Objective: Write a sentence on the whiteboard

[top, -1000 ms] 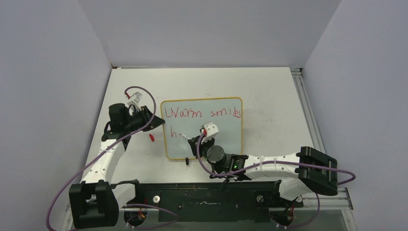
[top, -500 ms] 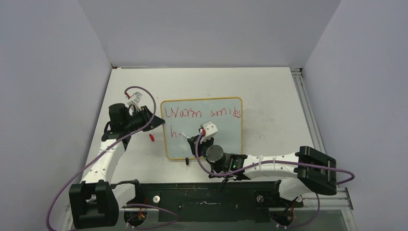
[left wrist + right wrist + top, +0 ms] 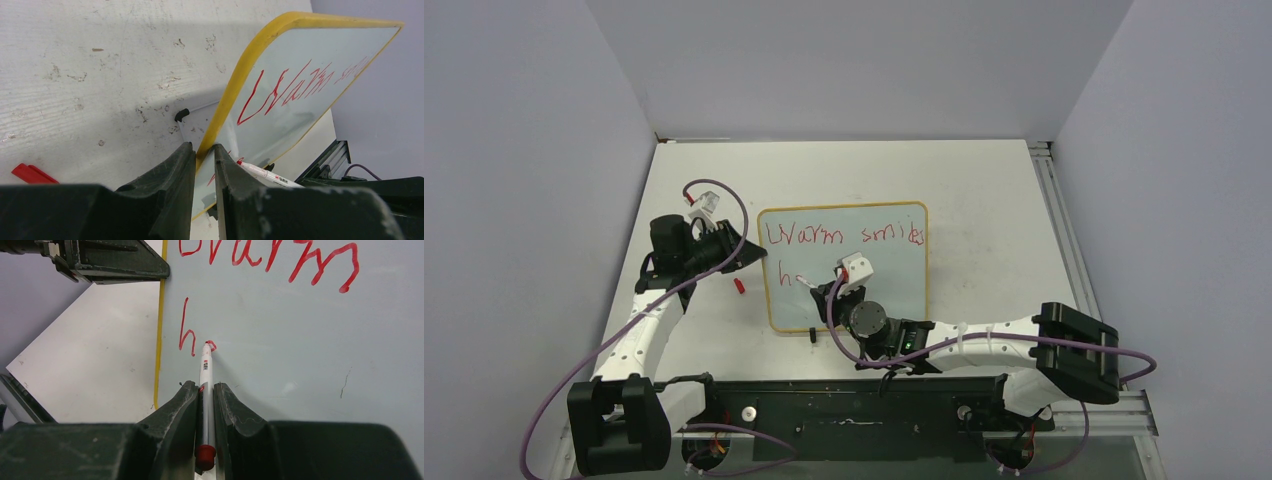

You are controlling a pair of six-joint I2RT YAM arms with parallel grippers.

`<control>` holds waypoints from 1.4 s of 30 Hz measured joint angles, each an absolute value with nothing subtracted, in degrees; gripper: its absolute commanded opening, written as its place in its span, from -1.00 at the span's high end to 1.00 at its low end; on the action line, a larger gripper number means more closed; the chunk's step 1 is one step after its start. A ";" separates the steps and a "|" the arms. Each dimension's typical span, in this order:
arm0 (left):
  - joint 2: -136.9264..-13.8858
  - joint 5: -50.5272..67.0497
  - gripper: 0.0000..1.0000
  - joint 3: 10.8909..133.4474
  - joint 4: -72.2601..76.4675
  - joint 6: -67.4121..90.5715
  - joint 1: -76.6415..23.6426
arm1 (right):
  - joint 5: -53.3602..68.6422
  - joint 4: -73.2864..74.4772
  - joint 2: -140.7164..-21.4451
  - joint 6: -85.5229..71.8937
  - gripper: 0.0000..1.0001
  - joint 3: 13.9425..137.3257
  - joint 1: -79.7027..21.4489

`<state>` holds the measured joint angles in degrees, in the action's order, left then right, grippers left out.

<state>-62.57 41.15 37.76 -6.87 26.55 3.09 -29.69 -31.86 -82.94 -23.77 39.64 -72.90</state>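
The whiteboard (image 3: pixel 894 270), pale with a yellow frame, stands propped at a tilt mid-table. The sentence (image 3: pixel 844 236) reads "Warm smiles" on the top line, with "h" and the start of another letter (image 3: pixel 189 335) below. My left gripper (image 3: pixel 754 255) is shut on the whiteboard's left yellow edge (image 3: pixel 220 120). My right gripper (image 3: pixel 205 387) is shut on a white marker (image 3: pixel 205 370) with a red end. Its tip touches the board just right of the "h". The marker also shows in the left wrist view (image 3: pixel 265 173).
A red marker cap (image 3: pixel 739 286) lies on the table left of the board, also in the left wrist view (image 3: pixel 32 174). A small black foot (image 3: pixel 811 331) is at the board's near edge. A metal rail (image 3: pixel 1064 250) runs along the table's right side.
My right gripper has shifted slightly left with the marker, and a small red stroke has begun right of the "h". The left gripper has not moved.
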 measured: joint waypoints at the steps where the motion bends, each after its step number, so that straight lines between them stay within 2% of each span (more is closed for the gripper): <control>1: -62.57 41.15 0.62 37.76 -6.87 26.55 3.09 | -29.67 -31.86 -82.94 -23.86 0.89 39.64 -72.90; 22: -62.57 41.17 0.62 37.76 -6.87 26.55 3.09 | -30.09 -31.38 -82.65 -26.70 0.89 37.56 -74.30; 42: -62.57 41.17 0.62 37.76 -6.90 26.55 3.09 | -32.88 -29.28 -77.62 -25.98 0.89 36.53 -74.37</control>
